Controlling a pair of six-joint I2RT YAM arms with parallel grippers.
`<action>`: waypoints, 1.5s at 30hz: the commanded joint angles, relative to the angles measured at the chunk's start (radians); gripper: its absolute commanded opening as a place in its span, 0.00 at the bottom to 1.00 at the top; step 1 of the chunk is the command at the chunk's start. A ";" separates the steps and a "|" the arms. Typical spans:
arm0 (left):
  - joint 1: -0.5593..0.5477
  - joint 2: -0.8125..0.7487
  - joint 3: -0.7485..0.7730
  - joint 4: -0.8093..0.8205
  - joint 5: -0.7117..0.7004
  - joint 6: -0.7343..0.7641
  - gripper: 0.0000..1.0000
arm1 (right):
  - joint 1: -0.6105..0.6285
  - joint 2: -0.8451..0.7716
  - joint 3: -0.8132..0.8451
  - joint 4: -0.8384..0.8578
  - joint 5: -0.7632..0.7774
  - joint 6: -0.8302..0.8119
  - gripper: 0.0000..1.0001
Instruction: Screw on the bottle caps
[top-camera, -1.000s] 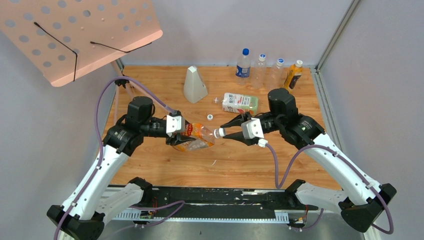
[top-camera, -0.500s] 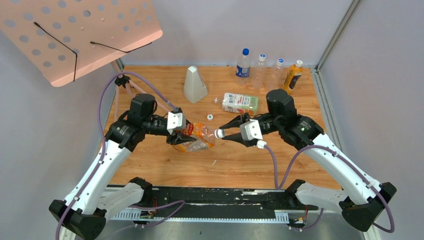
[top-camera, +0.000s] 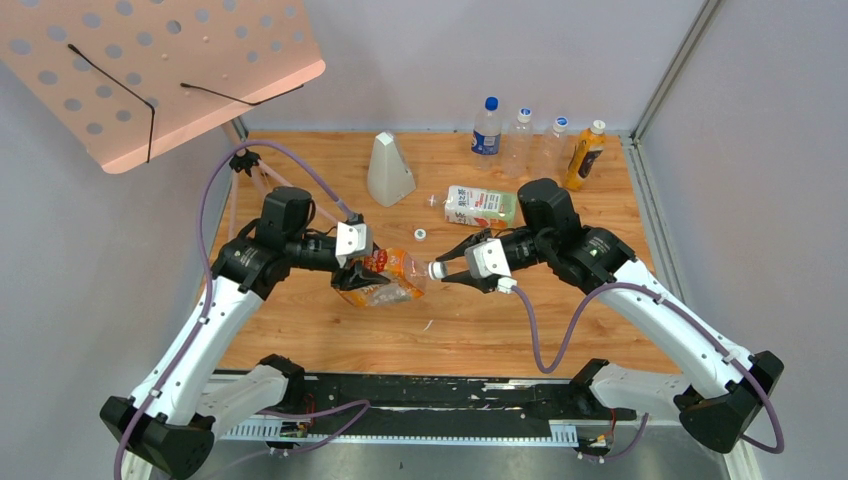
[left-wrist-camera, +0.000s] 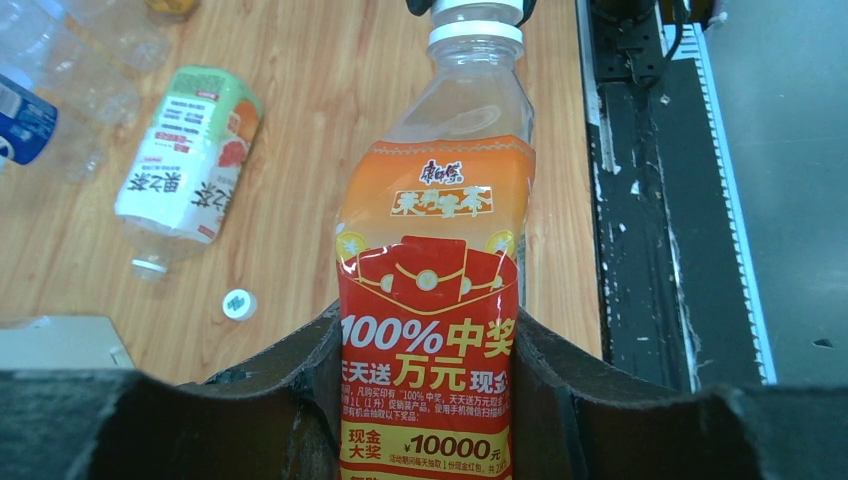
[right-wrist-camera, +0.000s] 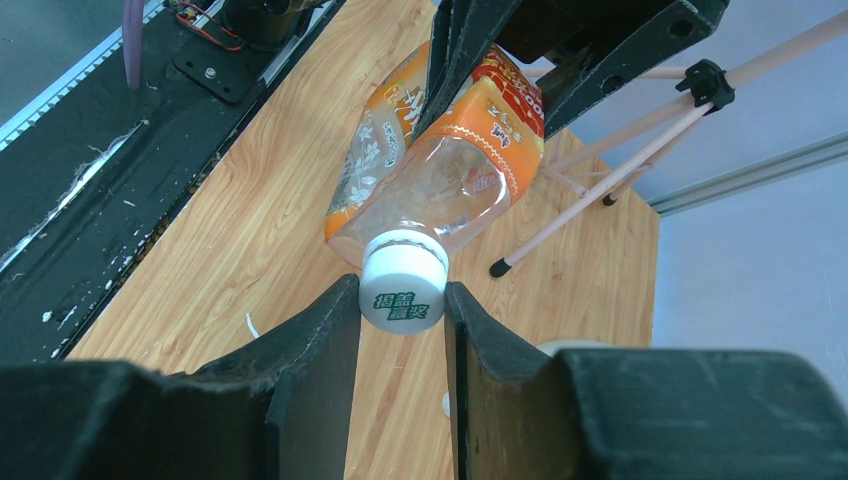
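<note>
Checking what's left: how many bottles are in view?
6. Upright at the back: blue-labelled bottle, two clear bottles, orange juice bottle. Mid-table lies the green-labelled bottle. The left gripper holds the orange-labelled bottle. None seems hidden.

Pale grey walls (top-camera: 450, 50) enclose a wooden surface (top-camera: 450, 330) on three sides. A pink perforated panel (top-camera: 200, 60) overhangs its far left corner, and a black rail (top-camera: 450, 392) runs along the near edge.

The clear orange-labelled plastic bottle (top-camera: 392, 275) spans sideways between the left gripper (top-camera: 362, 278) and the right gripper (right-wrist-camera: 400, 300), its white round screw cap (right-wrist-camera: 403, 292) at the right end. Just behind lie a second white cap (top-camera: 421, 234) and, further right, the green-white-orange-labelled clear bottle (top-camera: 481, 206).
</note>
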 joint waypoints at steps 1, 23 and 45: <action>-0.012 -0.068 -0.033 0.229 0.115 -0.052 0.00 | 0.022 0.027 0.033 -0.012 -0.072 -0.016 0.11; -0.071 -0.234 -0.295 0.745 -0.163 -0.174 0.00 | 0.022 0.101 0.093 0.065 0.048 0.525 0.14; -0.118 -0.285 -0.477 1.064 -0.400 -0.134 0.00 | 0.019 0.163 0.081 0.247 0.465 1.485 0.17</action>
